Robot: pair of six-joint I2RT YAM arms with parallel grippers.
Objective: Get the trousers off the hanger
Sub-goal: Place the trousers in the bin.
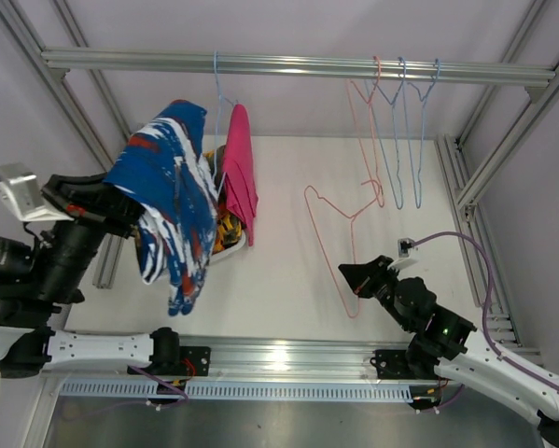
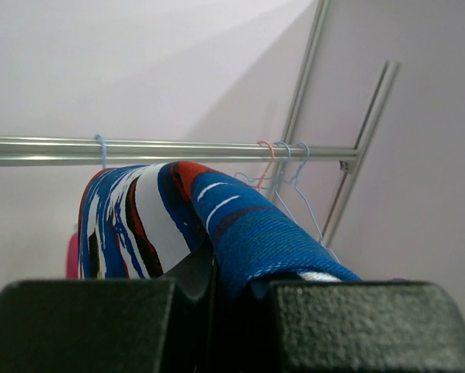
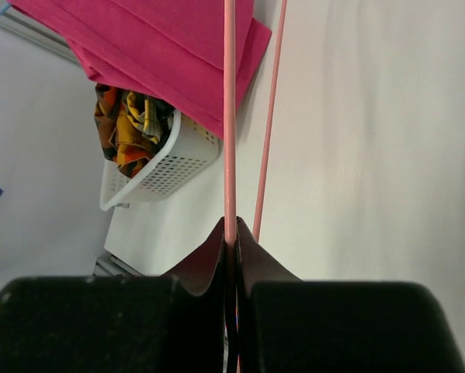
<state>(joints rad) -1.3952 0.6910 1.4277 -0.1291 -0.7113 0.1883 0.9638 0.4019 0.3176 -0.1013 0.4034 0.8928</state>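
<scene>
The blue-and-white patterned trousers hang free in the air below and in front of the left part of the rail, draped over my left gripper, which is shut on a fold of them. The plain magenta trousers still hang on a light blue hanger on the rail. My right gripper is shut on the wire of a bare pink hanger, held low over the table. In the right wrist view that pink wire runs straight up from between the shut jaws.
A white perforated basket under the magenta pair holds yellow and orange camouflage trousers. Three empty hangers, one pink and two blue, hang at the right end of the metal rail. Frame posts stand on both sides.
</scene>
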